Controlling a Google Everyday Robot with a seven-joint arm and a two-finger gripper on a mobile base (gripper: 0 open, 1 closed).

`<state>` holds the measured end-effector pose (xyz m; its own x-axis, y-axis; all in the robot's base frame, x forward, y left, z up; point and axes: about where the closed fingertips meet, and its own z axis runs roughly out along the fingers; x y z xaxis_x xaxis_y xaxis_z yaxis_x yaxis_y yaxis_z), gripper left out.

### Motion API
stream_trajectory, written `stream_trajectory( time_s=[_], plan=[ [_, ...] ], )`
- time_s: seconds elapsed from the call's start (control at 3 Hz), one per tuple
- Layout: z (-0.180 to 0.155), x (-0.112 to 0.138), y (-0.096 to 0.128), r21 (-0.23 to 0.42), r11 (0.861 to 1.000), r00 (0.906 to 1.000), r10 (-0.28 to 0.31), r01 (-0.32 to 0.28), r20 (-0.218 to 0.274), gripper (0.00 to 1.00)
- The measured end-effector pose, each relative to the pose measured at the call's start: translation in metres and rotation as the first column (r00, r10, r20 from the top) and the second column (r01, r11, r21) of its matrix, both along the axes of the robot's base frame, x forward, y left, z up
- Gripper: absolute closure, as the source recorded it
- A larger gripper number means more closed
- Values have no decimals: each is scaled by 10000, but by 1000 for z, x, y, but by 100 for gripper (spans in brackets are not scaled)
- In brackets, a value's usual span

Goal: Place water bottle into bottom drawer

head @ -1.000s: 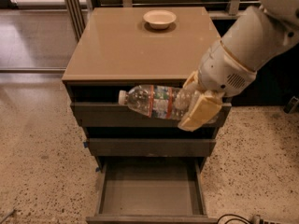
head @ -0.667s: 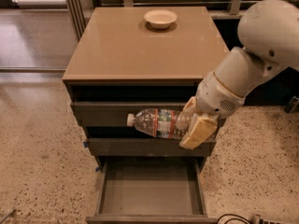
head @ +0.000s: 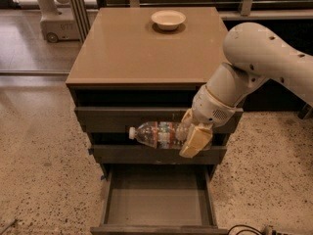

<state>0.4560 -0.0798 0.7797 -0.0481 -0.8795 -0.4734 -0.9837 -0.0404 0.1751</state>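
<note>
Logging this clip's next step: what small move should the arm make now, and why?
Probably lower straight down. The gripper, in front of the cabinet, holds the water bottle sideways, jaws shut on it, seemingly above the open bottom drawer.

Cabinet top (head: 132,53) — cream bowl (head: 168,19), rear | tool (head: 193,139) — holds water bottle (head: 157,134) before drawers (head: 122,117)
</note>
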Motion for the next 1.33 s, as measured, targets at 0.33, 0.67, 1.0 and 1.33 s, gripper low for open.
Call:
stream_trajectory(
  time_s=[0.33,0.67,1.0,1.33],
  plan=[
    [-27,-4,12,454,9984,9984,347,-327,-447,100],
    [-84,-11,28,734,9945,9906,824,-747,-1094,100],
    [-138,-16,41,154,9954,9873,958,-946,-1269,100],
    [-181,-20,50,-2150,9745,9979,649,-639,-24,100]
  ],
)
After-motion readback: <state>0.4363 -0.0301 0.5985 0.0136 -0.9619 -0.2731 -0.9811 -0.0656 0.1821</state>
